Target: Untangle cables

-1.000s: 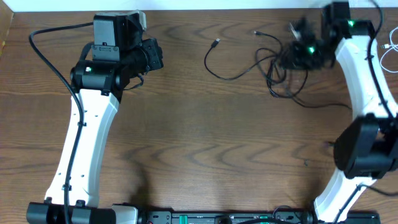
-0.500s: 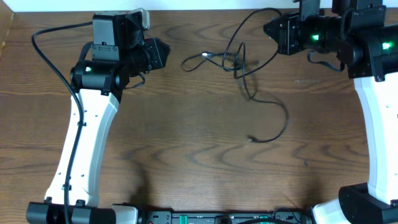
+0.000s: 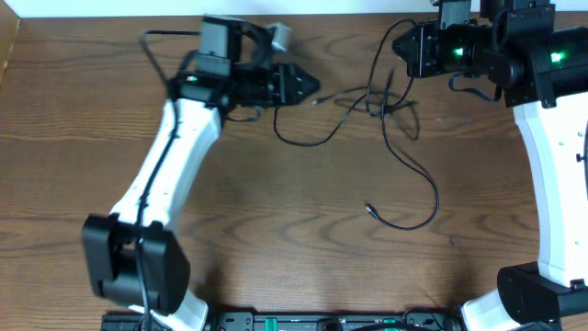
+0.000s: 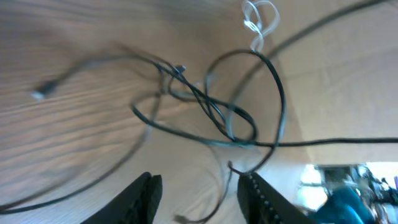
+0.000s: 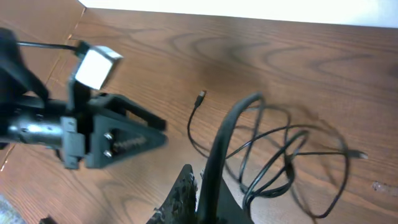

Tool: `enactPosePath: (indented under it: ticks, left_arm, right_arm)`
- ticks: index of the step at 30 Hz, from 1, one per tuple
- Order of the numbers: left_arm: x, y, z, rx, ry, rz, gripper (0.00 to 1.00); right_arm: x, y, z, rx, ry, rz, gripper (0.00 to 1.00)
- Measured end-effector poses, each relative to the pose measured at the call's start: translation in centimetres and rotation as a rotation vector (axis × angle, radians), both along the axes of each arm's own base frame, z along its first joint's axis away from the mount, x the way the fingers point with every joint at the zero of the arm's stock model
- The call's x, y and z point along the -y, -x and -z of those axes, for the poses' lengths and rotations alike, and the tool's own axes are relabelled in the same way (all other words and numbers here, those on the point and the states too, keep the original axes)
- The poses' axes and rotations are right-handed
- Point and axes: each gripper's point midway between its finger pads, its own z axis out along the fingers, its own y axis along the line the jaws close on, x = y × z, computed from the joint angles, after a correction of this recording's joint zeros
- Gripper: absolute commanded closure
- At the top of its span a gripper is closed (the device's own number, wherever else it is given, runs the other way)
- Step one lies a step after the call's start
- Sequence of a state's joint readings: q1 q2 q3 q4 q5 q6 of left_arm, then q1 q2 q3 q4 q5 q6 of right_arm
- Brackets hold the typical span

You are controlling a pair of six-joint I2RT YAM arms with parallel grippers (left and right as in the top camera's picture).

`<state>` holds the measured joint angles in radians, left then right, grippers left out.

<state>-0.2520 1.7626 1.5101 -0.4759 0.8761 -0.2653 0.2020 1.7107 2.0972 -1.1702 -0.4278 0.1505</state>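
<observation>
Black cord rises straight up between the fingers of your right gripper (image 5: pixel 202 200), which are pressed together on that one strand of the cables (image 3: pixel 378 101). The gripper sits at the far right end of the table (image 3: pixel 276 230), pointing left, with the pinched strand arching up and over from its tip. From there the cord drops into a loose knot of crossing loops, just left of and nearer you than the gripper. In the right wrist view those loops lie spread over the wood grain, overlapping each other.

Your left gripper (image 3: pixel 310 88) points right toward the same knot, its two fingers (image 4: pixel 144 194) spread with a black cord end showing between them and nothing pinched. It is just left of the tangle and not touching it. In the left wrist view the knot fills the middle of the frame, with blurred strands crossing one another. A pale looped cord (image 4: pixel 256 20) lies beyond it at the top.

Further out, one black loop sags toward you beneath the left gripper's tip. A long single strand curves away from the knot toward the near side. It ends in a small plug (image 3: pixel 369 209) lying flat on the open wood, well apart from both grippers.
</observation>
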Motion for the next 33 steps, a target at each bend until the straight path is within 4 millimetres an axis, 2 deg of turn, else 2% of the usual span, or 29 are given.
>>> enactPosePath:
  ticks: [5, 9, 15, 18, 22, 27, 29, 31, 32, 33]
  left_arm:
    - [4.0, 1.3, -1.1, 0.07, 0.052, 0.108, 0.51]
    - [6.1, 2.2, -1.2, 0.065, 0.053, 0.124, 0.51]
    - [8.4, 2.2, -1.5, 0.082, 0.067, 0.114, 0.51]
    - [10.0, 2.5, -0.9, 0.072, 0.073, 0.124, 0.51]
    - [11.6, 2.7, 1.4, 0.017, 0.035, 0.096, 0.51]
    - [12.4, 2.2, 4.0, -0.031, -0.018, 0.035, 0.53]
    - [12.3, 1.7, 4.6, -0.037, -0.032, 0.01, 0.57]
    - [12.2, 1.3, 4.9, -0.034, -0.043, -0.014, 0.66]
    - [12.1, 1.1, 4.8, -0.029, -0.044, -0.022, 0.73]
    - [12.1, 0.9, 4.8, -0.018, -0.046, -0.029, 0.89]
  right_arm:
    - [0.2, 0.1, 0.2, -0.009, 0.007, 0.008, 0.99]
    - [0.2, 0.1, 0.2, -0.011, 0.008, 0.009, 0.99]
    - [0.2, 0.1, 0.2, -0.011, 0.008, 0.009, 0.99]
    - [0.2, 0.1, 0.2, -0.011, 0.009, 0.009, 0.99]
    - [0.2, 0.2, 0.3, -0.016, 0.01, 0.01, 0.99]
    - [0.3, 0.3, 0.4, -0.022, 0.013, 0.011, 0.99]
    - [0.3, 0.3, 0.4, -0.022, 0.013, 0.011, 0.99]
    - [0.3, 0.3, 0.4, -0.022, 0.013, 0.011, 0.99]
    - [0.3, 0.3, 0.4, -0.022, 0.013, 0.011, 0.99]
    - [0.3, 0.3, 0.4, -0.022, 0.013, 0.011, 0.99]
